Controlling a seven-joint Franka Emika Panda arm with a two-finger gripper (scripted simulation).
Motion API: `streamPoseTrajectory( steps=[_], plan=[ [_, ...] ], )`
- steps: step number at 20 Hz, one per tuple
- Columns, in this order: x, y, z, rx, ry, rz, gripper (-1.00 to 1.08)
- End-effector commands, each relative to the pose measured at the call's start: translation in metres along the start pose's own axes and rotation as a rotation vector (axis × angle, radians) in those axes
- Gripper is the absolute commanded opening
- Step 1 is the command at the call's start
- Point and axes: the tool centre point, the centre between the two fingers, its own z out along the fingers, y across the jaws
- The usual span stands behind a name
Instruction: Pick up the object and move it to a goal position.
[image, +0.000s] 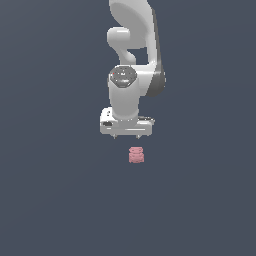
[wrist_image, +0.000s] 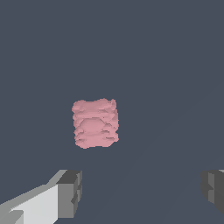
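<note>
The object (image: 136, 155) is a small pink, lumpy, ridged blob on the flat grey-blue surface. It also shows in the wrist view (wrist_image: 95, 123). My white gripper (image: 126, 136) hangs just above it and slightly toward the exterior view's left, apart from it. In the wrist view the gripper (wrist_image: 142, 192) is open and empty: the two dark fingertips (wrist_image: 71, 192) stand wide apart, and the object lies beyond them, not between them.
The white arm (image: 131, 60) rises from the gripper toward the top of the exterior view. The plain grey-blue surface (image: 60, 200) fills the rest of both views. No goal marker shows.
</note>
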Motion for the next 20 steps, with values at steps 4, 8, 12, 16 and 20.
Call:
streamPoseTrajectory(
  steps=[4, 8, 12, 16, 20],
  plan=[
    [-0.001, 0.002, 0.001, -0.001, -0.004, -0.004, 1.00],
    [-0.004, 0.008, 0.003, -0.007, -0.018, -0.021, 1.00],
    [-0.006, 0.011, 0.005, -0.010, -0.027, -0.032, 1.00],
    [-0.006, 0.011, 0.005, -0.010, -0.026, -0.030, 1.00],
    [-0.003, 0.007, 0.008, -0.011, -0.022, -0.033, 1.00]
  ],
)
